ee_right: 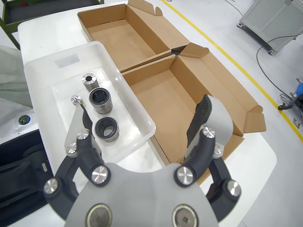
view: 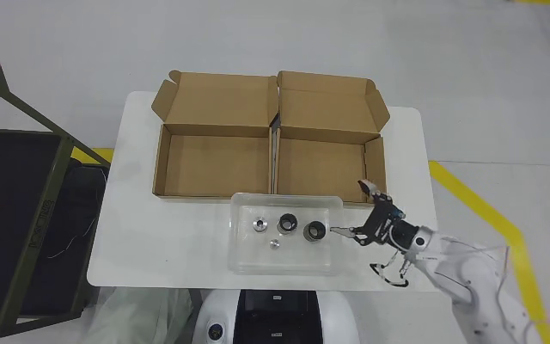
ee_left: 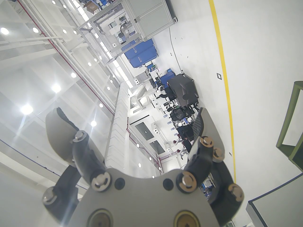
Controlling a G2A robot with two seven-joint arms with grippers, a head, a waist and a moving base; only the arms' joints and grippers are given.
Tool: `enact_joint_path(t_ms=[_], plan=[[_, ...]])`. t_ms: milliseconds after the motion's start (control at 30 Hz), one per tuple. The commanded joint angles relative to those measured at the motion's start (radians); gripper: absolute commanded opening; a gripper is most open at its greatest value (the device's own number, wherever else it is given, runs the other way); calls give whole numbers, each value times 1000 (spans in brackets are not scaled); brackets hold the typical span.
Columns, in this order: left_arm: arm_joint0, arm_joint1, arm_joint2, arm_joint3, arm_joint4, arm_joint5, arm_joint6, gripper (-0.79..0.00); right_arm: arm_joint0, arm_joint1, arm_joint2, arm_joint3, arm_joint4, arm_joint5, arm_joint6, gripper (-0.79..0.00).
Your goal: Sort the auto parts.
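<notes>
**Auto parts: four in the tray, none sorted yet**

Auto parts all sit in the clear tray (ee_right: 42,76), roughly in a row along its middle.
- Two dark ring bearings, bore up: one (ee_right: 106,128) nearest the tray's right end, the other (ee_right: 100,100) at tray centre.
- One bright steel bushing (ee_right: 88,81) with a small bore, toward the tray's left end.
- One small silver stud (ee_right: 76,99), on the tray's near side, by the centre bearing.

Handling, my read: steel, stiff, heavy for their size, with smooth round walls that are likely slippery. Pinch across the outer diameter at mid-height and keep them upright. The stud needs a fingertip pinch and will probably roll.

Right gripper (ee_right: 142,102) is spread wide and holds nothing. It sits at the tray's right end, one finger over the rim close to the end bearing.

Left gripper (ee_left: 129,114) is also spread and unloaded, pointing out into the room.

Two cardboard boxes (view: 215,163) (view: 326,168) stand side by side against the tray's far side.
</notes>
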Motion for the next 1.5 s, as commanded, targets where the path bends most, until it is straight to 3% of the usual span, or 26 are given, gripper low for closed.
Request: enact_joint_path(t_ms=[0,400,867,1467], plan=[[0,0,0,0,0,0,0,0,19,0,-17,4,15,-18,39,0],[0,0,0,0,0,0,0,0,141,-6,-173,29,-33,-71,228,0],[0,0,0,0,0,0,0,0,221,-11,-286,79,-47,-116,362,0],[0,0,0,0,0,0,0,0,294,-19,-379,173,-43,-98,439,0]])
